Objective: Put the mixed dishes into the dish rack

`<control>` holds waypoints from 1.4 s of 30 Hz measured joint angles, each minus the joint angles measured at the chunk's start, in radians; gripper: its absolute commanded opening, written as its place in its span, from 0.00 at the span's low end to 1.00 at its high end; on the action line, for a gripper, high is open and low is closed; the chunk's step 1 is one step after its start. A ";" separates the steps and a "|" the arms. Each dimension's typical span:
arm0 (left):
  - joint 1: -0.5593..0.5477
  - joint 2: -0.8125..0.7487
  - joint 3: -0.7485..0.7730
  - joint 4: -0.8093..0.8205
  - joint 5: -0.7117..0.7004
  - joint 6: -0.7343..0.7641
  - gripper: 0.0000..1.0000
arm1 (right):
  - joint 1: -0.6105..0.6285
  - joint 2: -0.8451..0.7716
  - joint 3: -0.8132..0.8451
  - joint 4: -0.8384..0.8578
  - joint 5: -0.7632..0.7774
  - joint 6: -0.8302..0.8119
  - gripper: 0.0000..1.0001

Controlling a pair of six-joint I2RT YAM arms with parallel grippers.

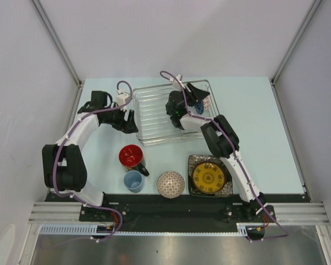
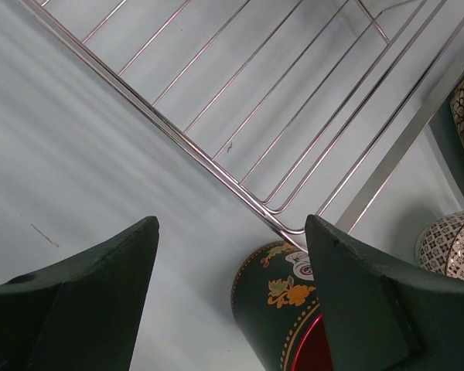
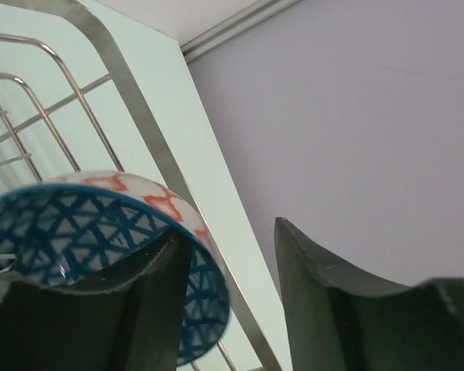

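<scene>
The silver wire dish rack [image 1: 149, 118] stands at the back middle of the table. My right gripper [image 1: 197, 99] hovers over its back right corner at the blue-patterned bowl [image 1: 202, 103]. In the right wrist view the gripper [image 3: 230, 228] is open: one finger is inside the bowl [image 3: 77, 224] and the other stands apart from its rim. My left gripper [image 1: 131, 122] is open and empty by the rack's left edge. The red-inside dark mug [image 1: 132, 156], light-blue cup [image 1: 133, 180], pinkish-beige bowl [image 1: 170, 184] and yellow plate [image 1: 208, 176] on the dark square plate [image 1: 194, 163] sit at the front.
In the left wrist view the open gripper [image 2: 230, 224] looks down on the rack's corner wire [image 2: 178, 133], the mug [image 2: 282, 309] and the pinkish bowl [image 2: 452, 243]. Grey walls enclose the table. The rack's rail [image 3: 139, 116] runs beside the blue bowl.
</scene>
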 measured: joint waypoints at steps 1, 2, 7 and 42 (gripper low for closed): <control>0.000 -0.002 -0.002 0.000 0.000 0.000 0.82 | 0.003 0.000 0.000 0.000 0.000 -0.002 0.59; 0.000 -0.003 -0.003 0.000 0.000 -0.002 0.82 | 0.005 0.000 0.000 0.002 0.000 -0.003 0.61; 0.000 -0.003 -0.005 0.002 0.004 -0.007 0.81 | 0.009 -0.003 0.000 0.000 -0.002 0.000 0.76; 0.008 0.032 0.087 0.021 -0.019 -0.050 0.79 | 0.231 -0.950 0.079 -2.010 -0.845 1.685 0.99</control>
